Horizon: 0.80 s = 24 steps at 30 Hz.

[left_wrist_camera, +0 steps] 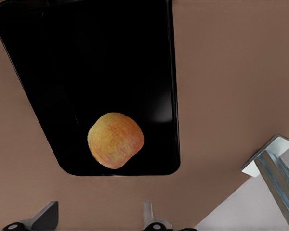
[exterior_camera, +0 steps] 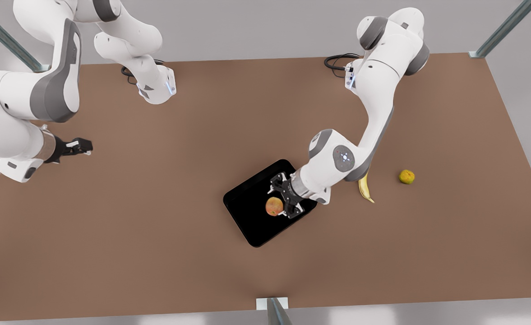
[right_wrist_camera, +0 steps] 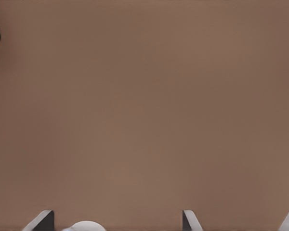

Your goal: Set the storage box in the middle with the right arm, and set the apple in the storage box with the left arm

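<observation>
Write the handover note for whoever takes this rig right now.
Left tool: open, over the storage box, apple released beside it.
Right tool: open, holding nothing, waiting over bare table at the front view's left.
Storage box: about mid-table. Apple lies inside it.
Done: box placed, apple in box.
Left: withdraw the left arm.

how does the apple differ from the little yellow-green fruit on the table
The apple is reddish-orange with pale yellow patches; the yellow-green fruit is greener. The apple looks larger. The apple lies inside the black storage box, just off the left gripper and its open jaws, while the yellow-green fruit sits on the bare table beyond the banana. Both are round, and neither is held.
</observation>
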{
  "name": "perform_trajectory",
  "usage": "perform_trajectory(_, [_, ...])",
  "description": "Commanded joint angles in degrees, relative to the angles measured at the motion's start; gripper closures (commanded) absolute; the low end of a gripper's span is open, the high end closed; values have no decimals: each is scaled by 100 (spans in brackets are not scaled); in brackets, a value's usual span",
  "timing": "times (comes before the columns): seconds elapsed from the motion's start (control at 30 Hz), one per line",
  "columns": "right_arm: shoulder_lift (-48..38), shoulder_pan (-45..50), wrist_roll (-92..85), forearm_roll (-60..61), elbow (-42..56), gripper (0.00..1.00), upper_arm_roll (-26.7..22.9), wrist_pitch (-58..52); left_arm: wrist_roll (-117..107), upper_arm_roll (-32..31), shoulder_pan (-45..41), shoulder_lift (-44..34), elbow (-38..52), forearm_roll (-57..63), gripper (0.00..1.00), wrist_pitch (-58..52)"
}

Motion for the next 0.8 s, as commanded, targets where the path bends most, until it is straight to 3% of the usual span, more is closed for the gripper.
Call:
perform_trajectory(0.0, [0, 2, -10, 1, 0, 0, 0, 0, 15, 2, 8, -11, -4, 128, 0, -5])
perform_trajectory(0.07, [0, -7, -19, -8, 18, 0, 0, 0, 1059, 37, 202, -345, -259, 330, 0, -93])
perform_trajectory(0.13, [-18, -25, -11, -8, 18, 0, 0, 0, 2219, 705, 395, -899, -426, 313, 0, -497])
perform_trajectory(0.23, [-123, -25, 341, -280, 35, 0, 219, 26, 6358, 1039, 1054, -1567, -865, 444, 0, -752])
perform_trajectory(0.3, [-150, -25, 367, -280, 35, 0, 228, 53, 9433, 1056, 1309, -2076, -1532, 1412, 0, -787])
perform_trajectory(0.37, [-141, -33, 359, -280, 35, 0, 228, 53, 12467, 1504, 1309, -2981, -1841, 1377, 0, -2315])
perform_trajectory(0.43, [-141, -60, 359, -280, 35, 0, 228, 53, 13584, 1540, 1300, -3728, -1727, 1210, 0, -4248])
perform_trajectory(0.47, [-141, -60, 359, -280, 35, 0, 228, 53, 14304, 1899, 1274, -4010, -1727, 964, 0, -4716])
perform_trajectory(0.5, [-141, -60, 350, -280, 35, 0, 228, 53, 14367, 2278, 1169, -4045, -1718, 840, 0, -4795])
perform_trajectory(0.6, [-141, -68, 350, -280, 35, 0, 228, 53, 14033, 2199, 1054, -2991, -408, 1078, 0, -5243])
perform_trajectory(0.77, [-132, -68, 350, -280, 26, 0, 228, 53, 13963, 2216, 966, -2868, -452, 1060, 0, -4927])
